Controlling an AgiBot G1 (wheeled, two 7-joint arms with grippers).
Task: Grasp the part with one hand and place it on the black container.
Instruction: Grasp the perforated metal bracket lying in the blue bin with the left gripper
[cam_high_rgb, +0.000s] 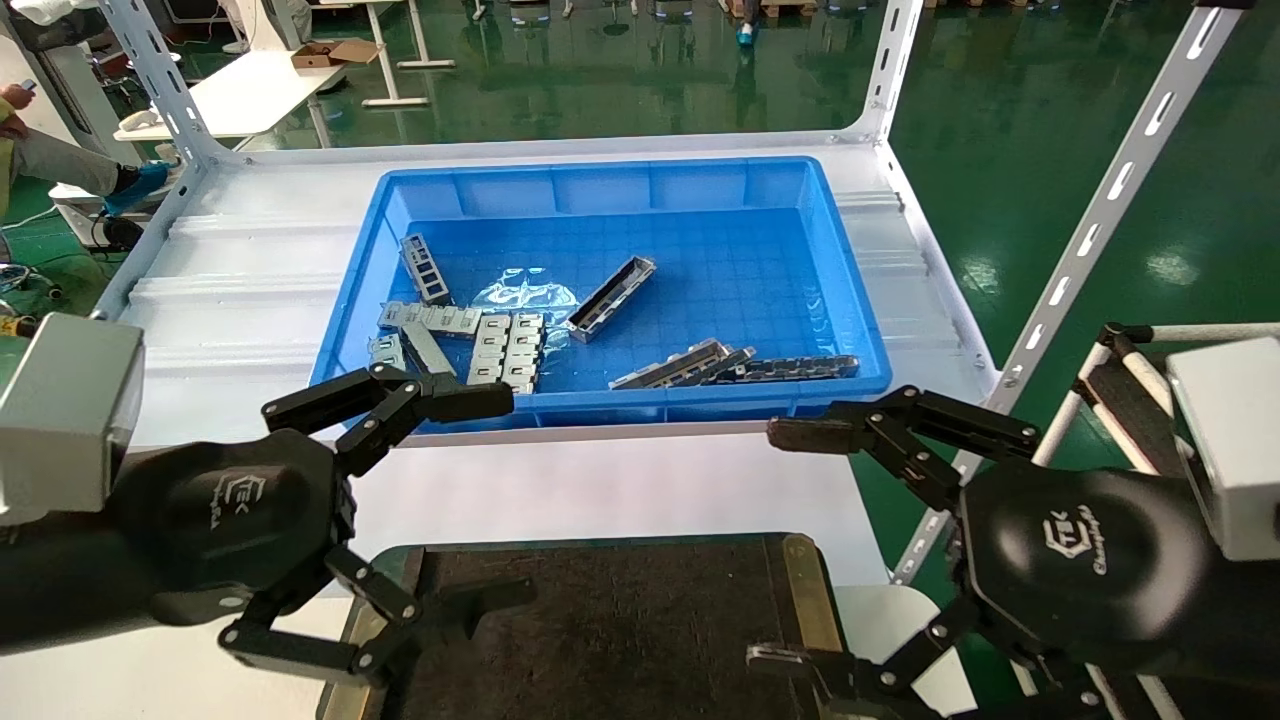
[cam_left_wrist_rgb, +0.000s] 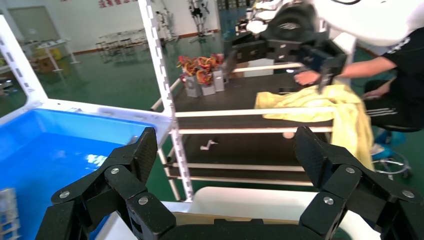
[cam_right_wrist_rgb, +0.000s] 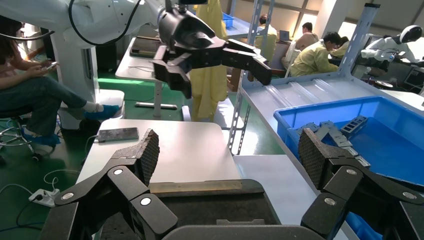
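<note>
- The black container (cam_high_rgb: 620, 620), a shallow felt-topped tray with brass-coloured side strips, is seen at the near edge of the head view; nothing is seen lying on its visible surface, so the placing is judged not yet done.
- The blue plastic bin (cam_high_rgb: 610, 180) is set beyond it on the white shelf (cam_high_rgb: 240, 300), and all the metal pieces are held inside it.
- The left gripper (cam_high_rgb: 505, 500) is held low by the far left corner of the tray, its fingers spread wide and nothing gripped.
- The right gripper (cam_high_rgb: 775, 545) is held likewise at the tray's right side, fingers wide apart and unloaded.
- The part (cam_high_rgb: 611, 298), a grey channel bar, is seen lying slantwise on the bin floor near the middle, untouched; the grasp, lift and carry are all judged to be left.
- Flat slotted plates (cam_high_rgb: 505, 348) are seen clustered just beside it, toward the bin's left.
</note>
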